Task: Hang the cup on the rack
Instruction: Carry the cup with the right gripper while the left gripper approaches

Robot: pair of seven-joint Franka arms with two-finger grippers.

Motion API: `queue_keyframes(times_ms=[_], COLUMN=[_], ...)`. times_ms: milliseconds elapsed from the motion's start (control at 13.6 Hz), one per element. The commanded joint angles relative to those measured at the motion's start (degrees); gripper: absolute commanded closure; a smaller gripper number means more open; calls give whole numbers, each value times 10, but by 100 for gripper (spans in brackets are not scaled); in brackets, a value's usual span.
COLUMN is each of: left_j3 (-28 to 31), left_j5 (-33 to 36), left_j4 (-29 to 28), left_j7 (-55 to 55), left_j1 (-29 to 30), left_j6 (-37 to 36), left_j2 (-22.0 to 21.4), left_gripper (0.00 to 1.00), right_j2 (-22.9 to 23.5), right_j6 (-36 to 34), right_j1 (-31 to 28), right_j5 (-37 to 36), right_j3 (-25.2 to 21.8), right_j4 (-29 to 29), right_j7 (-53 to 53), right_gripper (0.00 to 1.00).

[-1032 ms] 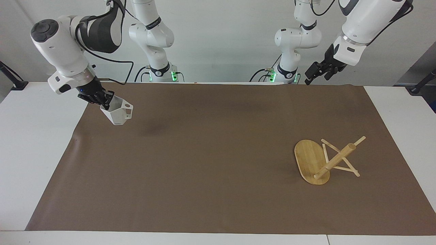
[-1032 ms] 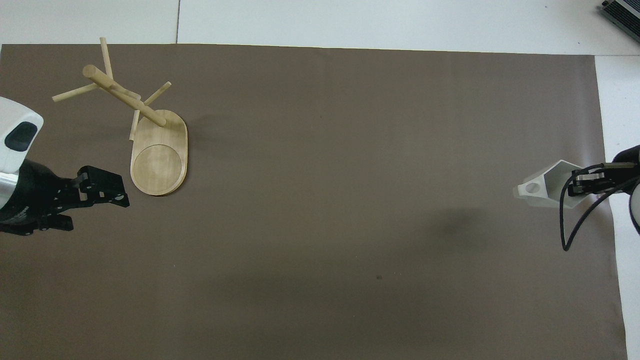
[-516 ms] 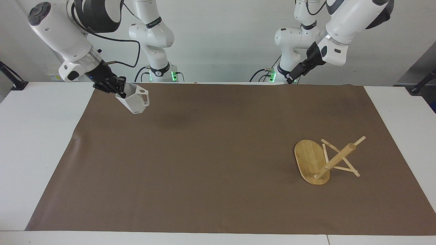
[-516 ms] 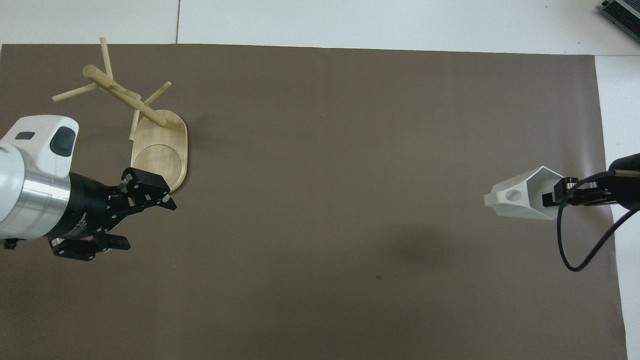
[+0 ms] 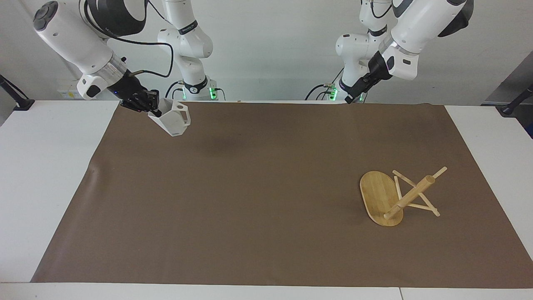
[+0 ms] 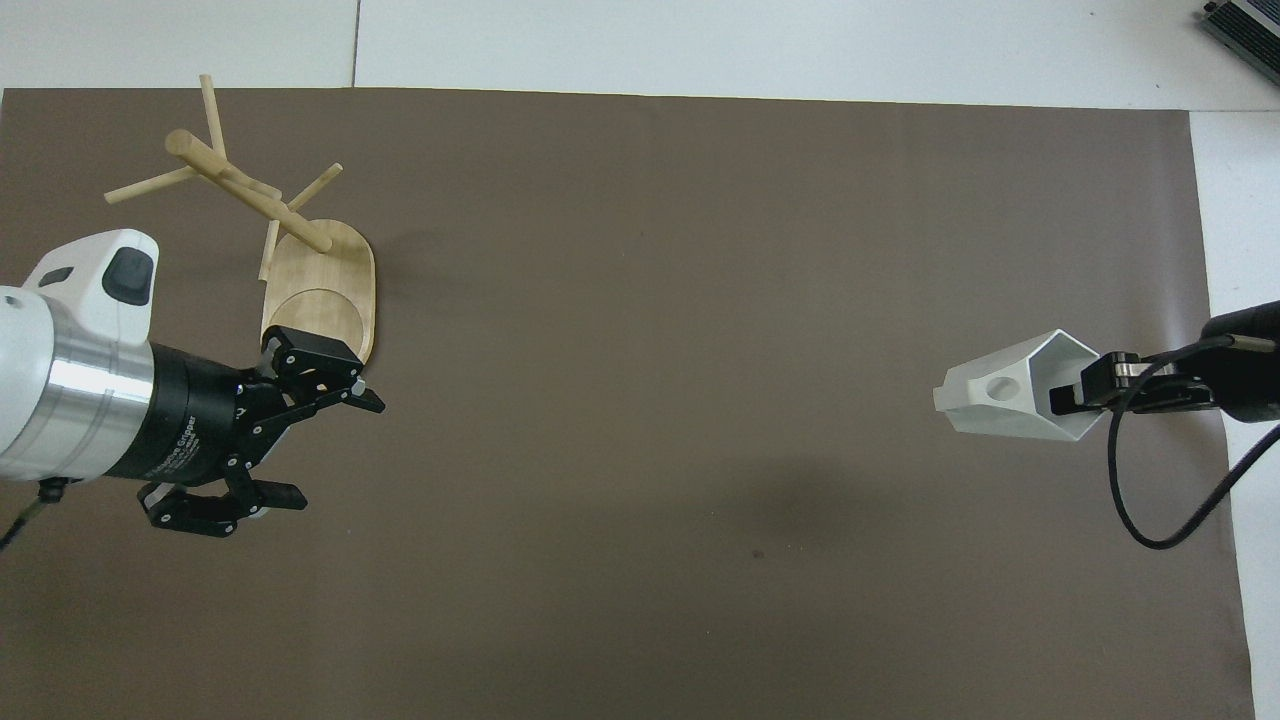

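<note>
The white faceted cup (image 5: 175,121) hangs tilted in my right gripper (image 5: 150,106), which is shut on its rim and holds it in the air over the mat's corner at the right arm's end. The overhead view shows the cup (image 6: 1000,395) with its pierced handle pointing toward the table's middle, away from the right gripper (image 6: 1075,395). The bamboo rack (image 5: 410,196) stands on the mat at the left arm's end, with thin pegs crossing its post (image 6: 250,190). My left gripper (image 6: 335,450) is open and empty, raised in the air (image 5: 353,95) on the robots' side of the rack.
A brown mat (image 5: 258,200) covers most of the white table (image 5: 41,175). The rack's oval base (image 6: 330,300) lies flat, with the post at its end farther from the robots. A black cable (image 6: 1150,500) loops from the right wrist.
My right gripper has lifted the cup and carried it toward the table's middle. My left arm has swung in toward the middle, its open gripper now beside the rack's base in the overhead view.
</note>
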Motion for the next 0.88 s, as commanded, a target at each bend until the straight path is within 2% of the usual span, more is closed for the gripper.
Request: queue_keyframes(times_ms=[0,221,442,663,811], left_j3=[-2,-4,-5,-19,-19], left_j5=[-79,-167,-255,-317,-345], left_j4=[-28,-63,-82,-81,-82], left_j7=[-37,-60,-81,-96,-100], left_j1=[17,8,4,-8,-33], left_j6=[22,82,91,139,146], left_j2=[4,16,42,50,53], left_gripper=[0,0,0,0,0], right_j2=[-1,-2,-4,-5,-5], right_j6=[-11,-11,-8,7,57], right_j1=[-6,-6,-6,-6,-5], right_j5=[49,122,193,234,236], right_j3=[31,56,84,114,137], right_j4=[9,9,9,9,9], right_j7=[10,67,137,176,198], right_gripper=[100,100,100,100,100])
